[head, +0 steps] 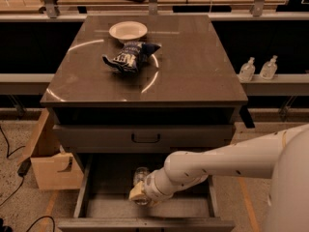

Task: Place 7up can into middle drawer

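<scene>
The middle drawer [96,208] is pulled open below the cabinet top, with low grey side walls and a bare grey floor. The 7up can [141,177], pale and silvery, is inside the drawer near its middle, partly hidden by my wrist. My gripper [139,193] reaches down into the drawer from the right on a white arm and sits right at the can.
A dark blue chip bag [129,57] and a white bowl [128,31] lie on the cabinet top. The closed upper drawer front has a black loop handle [146,138]. A cardboard box [50,163] stands at the left. Two clear bottles [258,68] stand on the right shelf.
</scene>
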`<state>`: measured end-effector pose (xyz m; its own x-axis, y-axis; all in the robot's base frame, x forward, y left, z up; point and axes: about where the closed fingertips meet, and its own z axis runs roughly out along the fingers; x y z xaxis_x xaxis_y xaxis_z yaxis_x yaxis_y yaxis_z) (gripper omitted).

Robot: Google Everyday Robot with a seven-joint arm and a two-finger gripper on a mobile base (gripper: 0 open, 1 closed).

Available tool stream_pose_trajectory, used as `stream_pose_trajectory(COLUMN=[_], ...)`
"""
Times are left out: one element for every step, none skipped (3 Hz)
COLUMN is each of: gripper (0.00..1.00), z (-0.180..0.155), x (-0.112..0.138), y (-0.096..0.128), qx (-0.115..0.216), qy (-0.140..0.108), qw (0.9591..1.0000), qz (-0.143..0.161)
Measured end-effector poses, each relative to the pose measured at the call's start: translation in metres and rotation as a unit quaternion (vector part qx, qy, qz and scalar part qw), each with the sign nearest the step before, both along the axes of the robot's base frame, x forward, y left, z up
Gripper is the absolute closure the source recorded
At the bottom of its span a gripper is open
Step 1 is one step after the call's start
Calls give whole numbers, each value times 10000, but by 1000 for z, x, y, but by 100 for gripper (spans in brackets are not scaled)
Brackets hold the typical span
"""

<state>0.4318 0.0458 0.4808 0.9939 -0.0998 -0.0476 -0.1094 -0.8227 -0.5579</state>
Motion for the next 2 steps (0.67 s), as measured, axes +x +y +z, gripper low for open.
stream_pose_trajectory(gripper=[100,84], z=[-26,-46], x=[13,26], y=[-2,-4], qx=[-117,-228], qy=[-66,-100], qw=[9999,9996], qz=[-94,-146])
